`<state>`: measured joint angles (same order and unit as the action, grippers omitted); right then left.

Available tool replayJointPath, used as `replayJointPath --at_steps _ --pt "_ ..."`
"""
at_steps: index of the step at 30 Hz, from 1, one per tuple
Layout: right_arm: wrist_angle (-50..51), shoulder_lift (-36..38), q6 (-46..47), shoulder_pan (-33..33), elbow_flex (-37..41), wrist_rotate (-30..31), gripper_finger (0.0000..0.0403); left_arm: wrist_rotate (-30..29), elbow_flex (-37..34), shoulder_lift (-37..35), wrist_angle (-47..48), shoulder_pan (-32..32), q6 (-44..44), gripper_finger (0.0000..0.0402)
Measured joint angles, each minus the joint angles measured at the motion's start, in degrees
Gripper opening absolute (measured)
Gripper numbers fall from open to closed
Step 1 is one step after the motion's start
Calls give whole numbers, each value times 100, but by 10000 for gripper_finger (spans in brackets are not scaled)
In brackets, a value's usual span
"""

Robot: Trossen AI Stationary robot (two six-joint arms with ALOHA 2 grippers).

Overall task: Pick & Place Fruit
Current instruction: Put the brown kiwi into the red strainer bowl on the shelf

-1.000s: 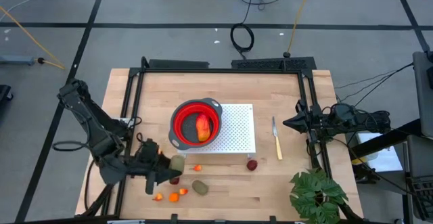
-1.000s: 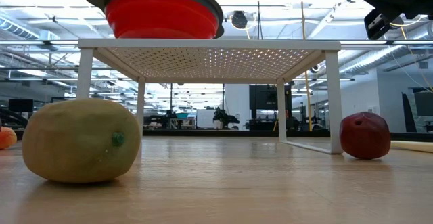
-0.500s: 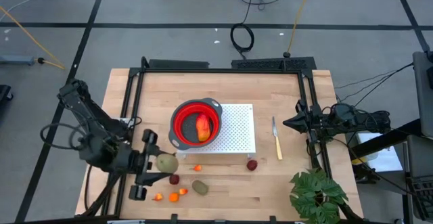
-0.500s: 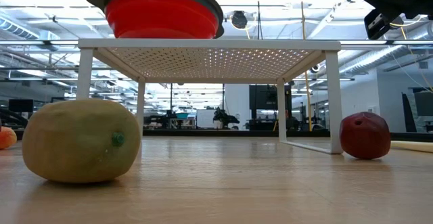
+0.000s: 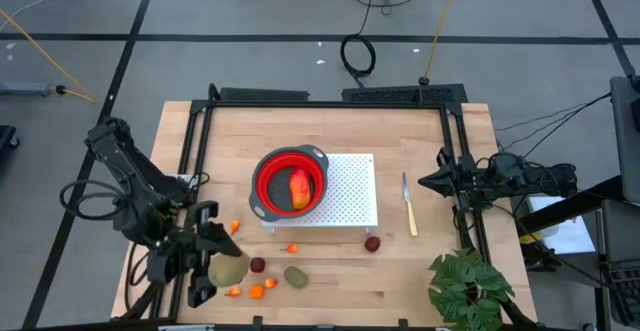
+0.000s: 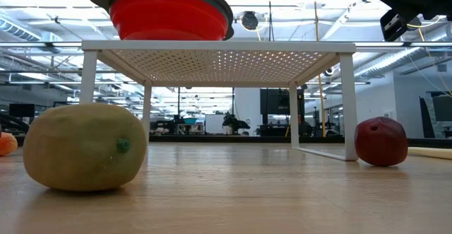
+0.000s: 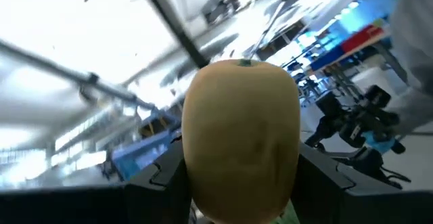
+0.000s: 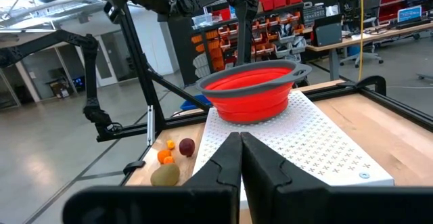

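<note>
My left gripper is near the table's front left corner, tipped upward and shut on an olive-brown oval fruit, which fills the left wrist view. A second olive oval rests on the wood on its side, close in the low view. Two dark red balls and several orange bits lie around. The mango-like fruit lies in the red bowl on the white rack. My right gripper waits shut at the right edge. My left gripper pinches the olive-brown oval between its two fingers, one on each opposite side of its lower half. The fingers slant upward, and the fruit's stem end points away from the wrist. The fruit is lifted clear of the table.
A yellow-handled knife lies right of the rack. A green plant stands at the front right corner. Black frame rails run along the table's left and right sides. The rack stands on thin legs with open room beneath.
My left gripper has risen, rolled about its own axis and tipped its fingers upward, keeping hold of the olive fruit. The fruit has swung up and toward the table's front left. An orange bit near the rack's left leg has come into view.
</note>
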<state>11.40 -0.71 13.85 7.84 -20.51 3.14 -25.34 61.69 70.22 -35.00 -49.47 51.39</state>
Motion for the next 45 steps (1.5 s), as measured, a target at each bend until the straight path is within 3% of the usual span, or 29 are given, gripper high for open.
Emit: replayJointPath --at_steps 6,13,23,31,39,42,45 --pt "0 2 2 0 0 0 0 434 0 0 0 0 509 186" --pt "0 2 2 0 0 0 0 472 0 0 -8 0 396 186" --pt "2 1 2 0 0 0 0 80 0 2 -1150 0 -1593 186" --pt "2 2 2 1 0 0 0 42 0 0 -2253 184 -2323 186" --pt "4 0 2 1 0 0 0 -235 0 2 -2521 529 -3057 186" --pt "3 0 2 0 0 2 0 -698 0 0 -2455 584 -3380 186" --pt "2 0 2 2 0 0 0 -2000 0 0 -2111 630 -3921 186"
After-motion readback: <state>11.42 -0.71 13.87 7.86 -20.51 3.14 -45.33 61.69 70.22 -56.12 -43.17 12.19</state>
